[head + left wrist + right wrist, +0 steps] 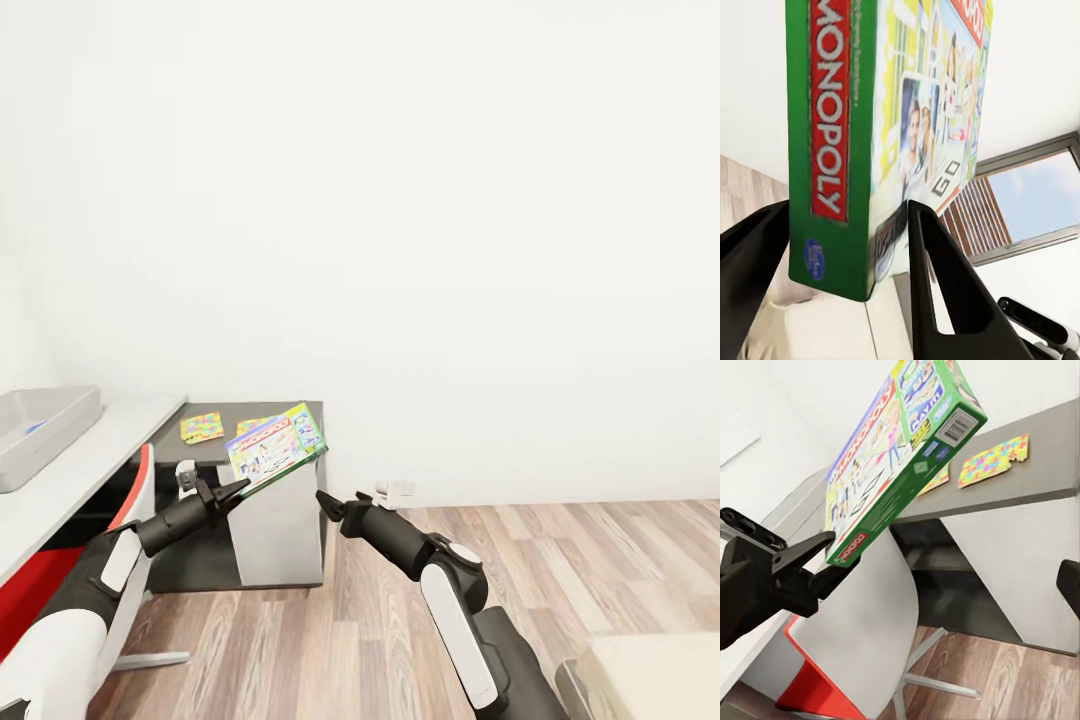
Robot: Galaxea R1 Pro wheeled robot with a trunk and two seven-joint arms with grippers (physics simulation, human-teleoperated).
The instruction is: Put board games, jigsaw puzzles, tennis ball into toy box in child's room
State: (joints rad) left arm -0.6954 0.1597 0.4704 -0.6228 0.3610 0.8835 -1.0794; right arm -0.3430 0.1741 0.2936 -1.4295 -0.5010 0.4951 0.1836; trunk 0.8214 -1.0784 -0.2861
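Observation:
My left gripper (238, 488) is shut on the lower corner of a board game (276, 446), a green and white Monopoly box held up tilted in front of the dark grey table (312, 412). In the left wrist view both fingers (934, 262) clamp the box's green edge (832, 150). One jigsaw puzzle (201, 428) lies flat on the table, and a second jigsaw puzzle (250, 425) shows partly behind the box. The light grey toy box (40, 430) stands at the far left on a white tabletop. My right gripper (325, 500) hovers open and empty, right of the box.
A red and white chair (135, 495) stands under the white tabletop (100, 450), close to my left arm. Wood floor stretches to the right along the white wall. The beige corner of the bed (650, 670) shows at the lower right.

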